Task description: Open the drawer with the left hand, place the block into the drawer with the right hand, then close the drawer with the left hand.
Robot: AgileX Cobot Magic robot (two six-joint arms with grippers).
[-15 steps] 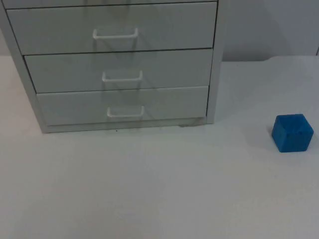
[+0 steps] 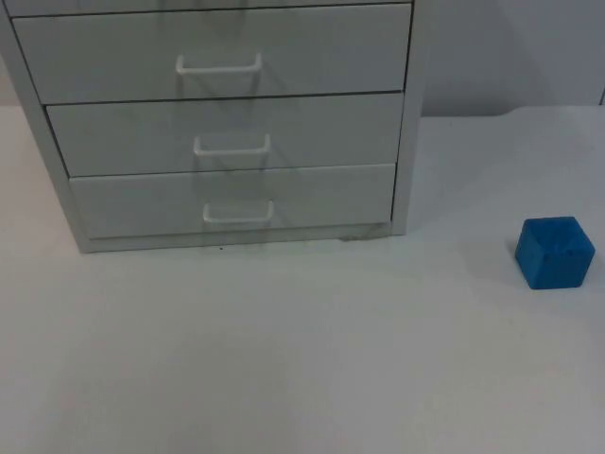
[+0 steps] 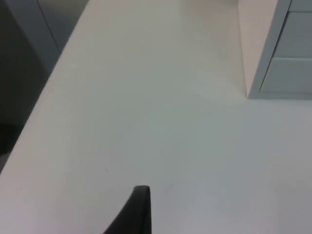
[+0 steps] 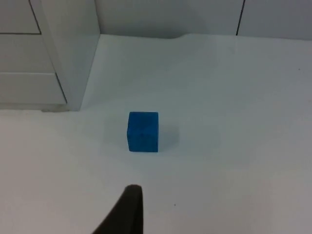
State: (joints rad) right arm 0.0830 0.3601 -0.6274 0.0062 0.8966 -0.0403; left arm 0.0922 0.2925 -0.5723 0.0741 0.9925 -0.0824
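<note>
A light grey drawer cabinet [image 2: 227, 123] stands at the back left of the table, with three full drawer fronts in view, all shut. Each front has a white handle: top [image 2: 218, 65], middle [image 2: 232, 145], bottom [image 2: 238, 213]. A blue block [image 2: 555, 252] rests on the table to the right of the cabinet, well apart from it. My left gripper [image 3: 139, 209] hangs over bare table beyond the cabinet's left corner [image 3: 265, 73]. My right gripper [image 4: 126, 209] hovers short of the blue block [image 4: 143, 131], not touching it, with the cabinet's right side [image 4: 73, 58] beyond.
The white table top [image 2: 302, 359] spreads wide in front of the cabinet. A grey partition wall [image 2: 510, 47] closes the back. In the left wrist view the table's edge [image 3: 44, 92] drops off to a dark floor.
</note>
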